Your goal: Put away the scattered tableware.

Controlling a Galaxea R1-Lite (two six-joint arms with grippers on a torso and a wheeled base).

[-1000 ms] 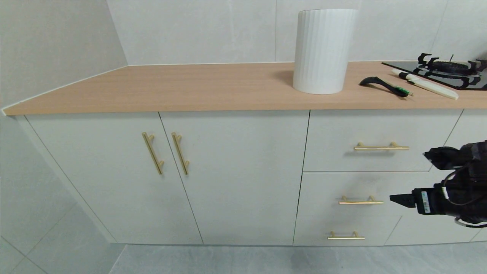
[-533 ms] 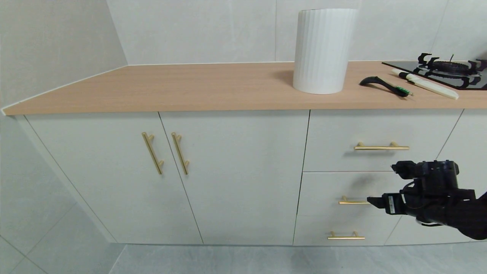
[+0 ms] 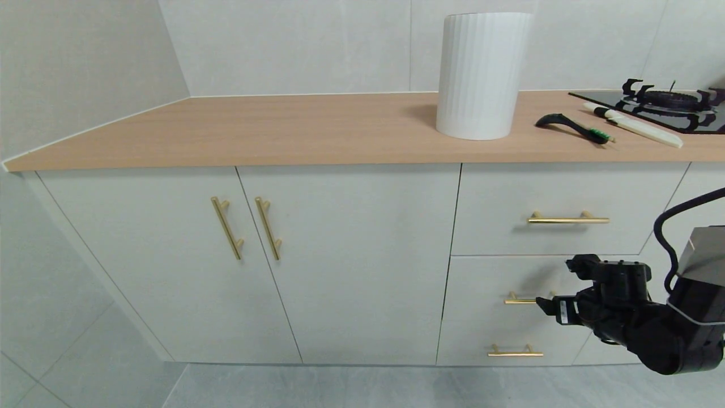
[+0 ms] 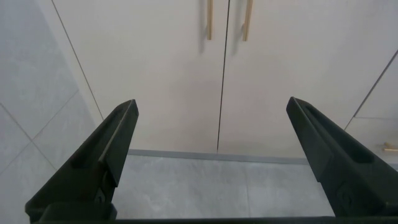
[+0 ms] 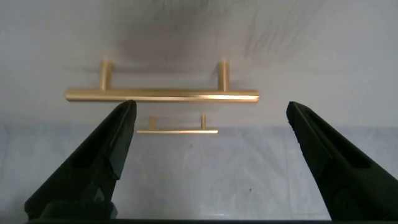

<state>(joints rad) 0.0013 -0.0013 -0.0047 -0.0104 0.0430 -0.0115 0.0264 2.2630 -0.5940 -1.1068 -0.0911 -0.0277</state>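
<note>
On the wooden countertop (image 3: 283, 127) lie a black utensil with a green tip (image 3: 573, 128) and a white knife (image 3: 633, 126), right of a tall white ribbed container (image 3: 480, 76). My right gripper (image 3: 559, 286) is open, low in front of the drawers, its fingertips close to the middle drawer's gold handle (image 3: 527, 299). In the right wrist view that handle (image 5: 161, 94) sits just ahead of the open right gripper (image 5: 211, 111), with the bottom drawer's handle (image 5: 177, 130) farther off. My left gripper (image 4: 211, 112) is open and holds nothing, facing the cabinet doors' two gold handles (image 4: 227, 18).
A black gas hob (image 3: 662, 103) sits at the counter's far right, by the knife. Below are two cabinet doors (image 3: 249, 260) on the left and three drawers on the right, the top drawer's handle (image 3: 567, 219) uppermost. Grey tiled floor (image 3: 283, 388) runs along the cabinet.
My right arm has moved left and closer to the cabinet, bringing the open gripper from the far right up to the middle drawer handle. The countertop items have not moved.
</note>
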